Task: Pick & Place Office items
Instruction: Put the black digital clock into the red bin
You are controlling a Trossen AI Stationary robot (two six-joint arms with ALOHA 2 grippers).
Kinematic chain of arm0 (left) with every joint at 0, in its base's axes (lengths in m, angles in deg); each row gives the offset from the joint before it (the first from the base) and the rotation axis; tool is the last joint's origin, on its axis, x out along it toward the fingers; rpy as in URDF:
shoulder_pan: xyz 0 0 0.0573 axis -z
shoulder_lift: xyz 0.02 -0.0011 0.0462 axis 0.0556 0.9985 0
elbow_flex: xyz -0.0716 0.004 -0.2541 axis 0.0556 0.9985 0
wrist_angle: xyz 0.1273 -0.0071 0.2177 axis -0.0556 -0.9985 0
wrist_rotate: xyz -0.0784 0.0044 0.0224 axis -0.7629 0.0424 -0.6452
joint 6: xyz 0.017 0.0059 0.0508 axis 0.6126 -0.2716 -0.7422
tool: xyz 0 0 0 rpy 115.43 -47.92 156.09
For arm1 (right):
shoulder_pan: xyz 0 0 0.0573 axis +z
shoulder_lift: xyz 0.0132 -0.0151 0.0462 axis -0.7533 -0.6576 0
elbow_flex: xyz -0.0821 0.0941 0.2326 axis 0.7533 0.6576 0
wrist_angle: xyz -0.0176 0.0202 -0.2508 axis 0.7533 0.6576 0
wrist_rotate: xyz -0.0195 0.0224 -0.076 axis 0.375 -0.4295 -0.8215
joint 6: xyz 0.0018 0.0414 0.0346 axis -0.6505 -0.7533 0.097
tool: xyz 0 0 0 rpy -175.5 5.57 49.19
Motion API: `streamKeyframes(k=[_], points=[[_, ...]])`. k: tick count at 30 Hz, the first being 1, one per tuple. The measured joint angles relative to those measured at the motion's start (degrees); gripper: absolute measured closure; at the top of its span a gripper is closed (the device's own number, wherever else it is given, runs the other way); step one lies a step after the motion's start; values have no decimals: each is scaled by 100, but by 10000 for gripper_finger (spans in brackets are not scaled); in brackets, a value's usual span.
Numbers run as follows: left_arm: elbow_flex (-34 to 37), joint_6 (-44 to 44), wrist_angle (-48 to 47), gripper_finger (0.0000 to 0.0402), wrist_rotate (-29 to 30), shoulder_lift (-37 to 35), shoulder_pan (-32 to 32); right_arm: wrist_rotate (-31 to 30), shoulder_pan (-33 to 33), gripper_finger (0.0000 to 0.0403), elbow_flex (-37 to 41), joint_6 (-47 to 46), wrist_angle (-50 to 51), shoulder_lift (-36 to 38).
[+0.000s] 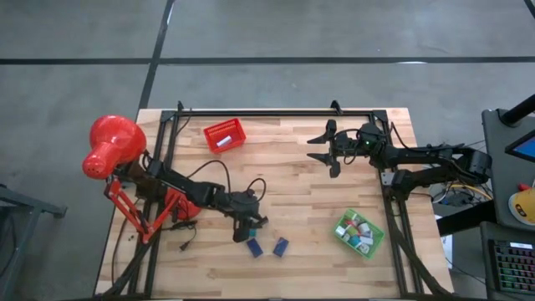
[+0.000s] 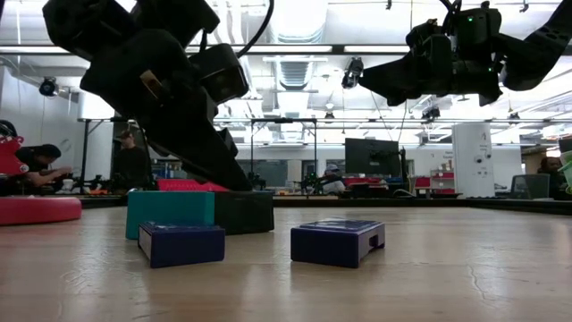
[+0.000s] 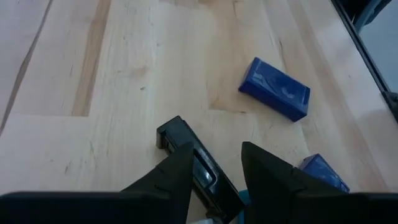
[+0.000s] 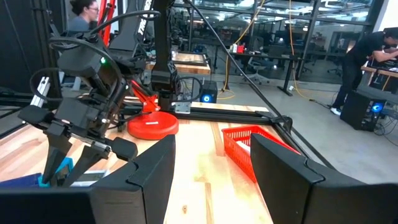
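Office items are mostly sitting loose on the tabletop [image 1: 301, 201] near its front edge. The left gripper [image 1: 246, 224] is down low there, fingers [image 3: 168, 180] parted a bit with a black block [image 3: 198, 167] sitting between them, though I can't tell if they actually pinch it. That black piece is long and narrow, running out at a slant past the left fingertip. A teal block [image 2: 170, 213] sits just beside it. Two navy blocks [image 1: 254, 247] [image 1: 281, 246] lie right by the gripper, flat, small rectangular boxes, each angled a little differently. More small pieces fill the green tray [image 1: 359, 233] off to the right. The right gripper [image 1: 324, 149] hangs above the back of the tabletop, spread wide and holding nothing, well to the right of the red tray [image 1: 226, 135].
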Motion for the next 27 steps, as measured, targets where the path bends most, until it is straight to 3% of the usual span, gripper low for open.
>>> streamKeyframes(k=[14, 20, 27], points=[[-11, 116, -22, 239, 91, -131, 7, 0, 0, 199, 0, 0, 0, 0], [-11, 681, -314, 239, 596, -131, 0, 0, 0, 199, 0, 0, 2, 0], [-11, 730, -345, 239, 597, -131, 0, 0, 0, 199, 0, 0, 0, 1]])
